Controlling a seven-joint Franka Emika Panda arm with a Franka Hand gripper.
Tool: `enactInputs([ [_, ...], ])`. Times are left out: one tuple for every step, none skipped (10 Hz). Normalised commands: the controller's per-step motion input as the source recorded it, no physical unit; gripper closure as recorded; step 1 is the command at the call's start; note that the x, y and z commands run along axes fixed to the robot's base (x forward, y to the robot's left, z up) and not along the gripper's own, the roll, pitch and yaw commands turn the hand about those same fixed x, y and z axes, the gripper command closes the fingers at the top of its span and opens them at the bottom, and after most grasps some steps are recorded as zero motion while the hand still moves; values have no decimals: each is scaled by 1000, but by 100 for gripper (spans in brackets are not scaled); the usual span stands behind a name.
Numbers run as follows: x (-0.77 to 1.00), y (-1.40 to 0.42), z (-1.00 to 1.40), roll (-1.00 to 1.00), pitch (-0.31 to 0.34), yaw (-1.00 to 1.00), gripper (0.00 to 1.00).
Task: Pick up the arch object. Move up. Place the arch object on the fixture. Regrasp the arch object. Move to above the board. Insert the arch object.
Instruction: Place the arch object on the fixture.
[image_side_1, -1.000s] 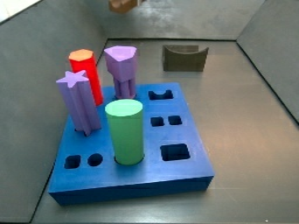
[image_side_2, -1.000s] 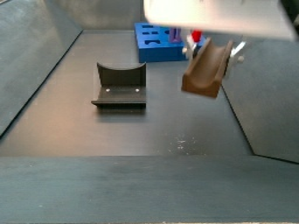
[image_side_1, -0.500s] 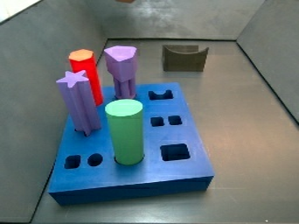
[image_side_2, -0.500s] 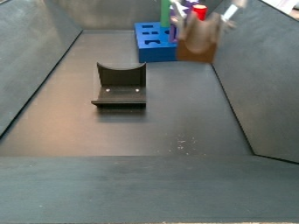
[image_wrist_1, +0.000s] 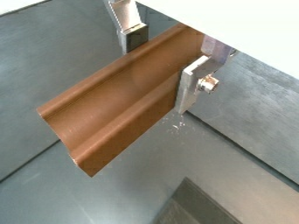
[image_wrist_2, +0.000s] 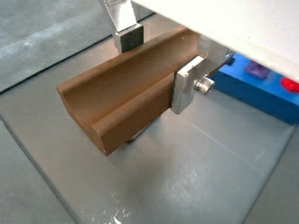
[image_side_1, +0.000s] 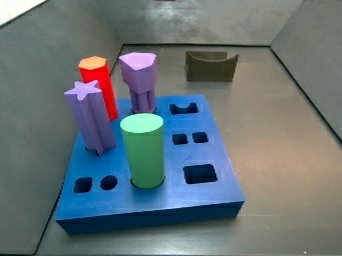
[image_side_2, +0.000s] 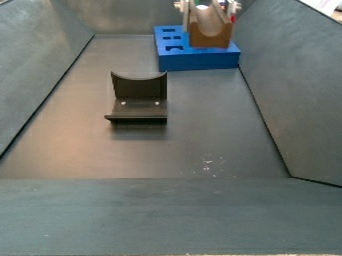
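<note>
The arch object (image_wrist_1: 122, 105), a long brown flat-sided block, is clamped between the silver fingers (image_wrist_1: 193, 79) of my gripper (image_wrist_1: 163, 57), which is shut on it in both wrist views. A wrist view shows the arch object (image_wrist_2: 122, 92) hanging in the air, with the blue board (image_wrist_2: 263, 83) just beyond it. In a side view the arch object (image_side_2: 207, 33) hangs under the gripper (image_side_2: 210, 13) in front of the board (image_side_2: 181, 55). The fixture (image_side_2: 136, 98), dark with a U-shaped notch, stands bare on the floor. In a side view the board (image_side_1: 201, 195) and fixture (image_side_1: 211, 66) show, but the arch object is out of frame.
A red-orange hexagonal peg (image_side_1: 94, 85), two purple pegs (image_side_1: 139, 80) (image_side_1: 88, 118) and a green cylinder (image_side_1: 142, 150) stand upright in the board. Several shaped holes (image_side_1: 198, 174) are open on its right half. Grey walls enclose the floor.
The gripper has carried the arch object up and closer to the board. It has left the top of a side view.
</note>
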Motion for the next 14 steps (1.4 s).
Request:
enactInputs([
  [1000,-178,59,97,163,100,100],
  [1000,-140,45,100,167,59,100],
  [1000,-107,29,98,168,44,100],
  [1000,-83,26,96,175,40,100],
  [1000,-71,22,99,179,40,100],
  [1000,-53,15,109,186,44,100],
  [1000,-43,8,112,184,43,100],
  [1000,-539,-314,-1000,-73,8,100],
  [1000,-531,-311,-1000,-73,8,100],
  [1000,-333,-227,-1000,-84,-6,100],
  [1000,-281,-196,-1000,-84,-9,100],
  [857,-161,-107,-1000,-70,-9,100],
  [755,-108,-67,-1000,-59,-9,100],
  [559,-34,-22,-1000,-25,-12,100],
])
